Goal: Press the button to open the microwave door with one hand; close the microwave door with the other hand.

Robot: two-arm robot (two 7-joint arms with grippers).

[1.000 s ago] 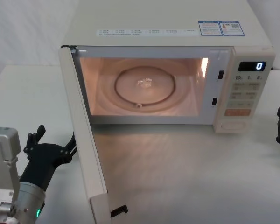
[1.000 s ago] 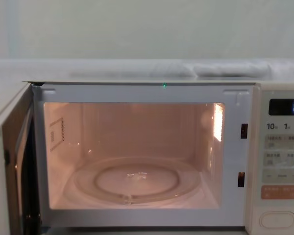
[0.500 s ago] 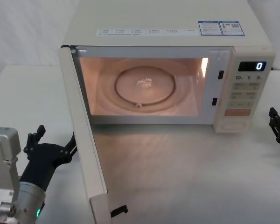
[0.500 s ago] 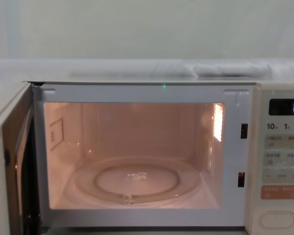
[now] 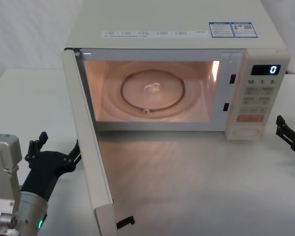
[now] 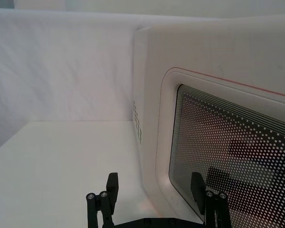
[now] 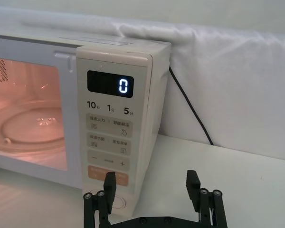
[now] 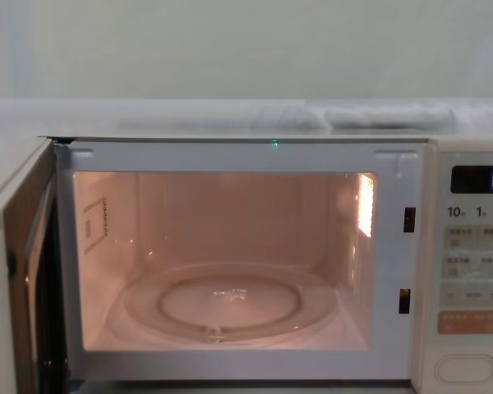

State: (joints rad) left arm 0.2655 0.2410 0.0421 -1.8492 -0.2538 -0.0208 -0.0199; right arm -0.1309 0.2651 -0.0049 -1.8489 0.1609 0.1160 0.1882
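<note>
White bench, microwave door swung wide just R of released left gripper, right gripper released beside button.

A plain white tabletop fills the lower frame; a thin black cable runs down white draped cloth.

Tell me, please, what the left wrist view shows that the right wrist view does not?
Left wrist view alone: the microwave door's outer face with its dotted window, and the open left gripper close beside it. Right wrist view alone: the control panel with the display reading 0, the lit cavity with the glass turntable, and the open right gripper. Both show the white table and the white backdrop.
</note>
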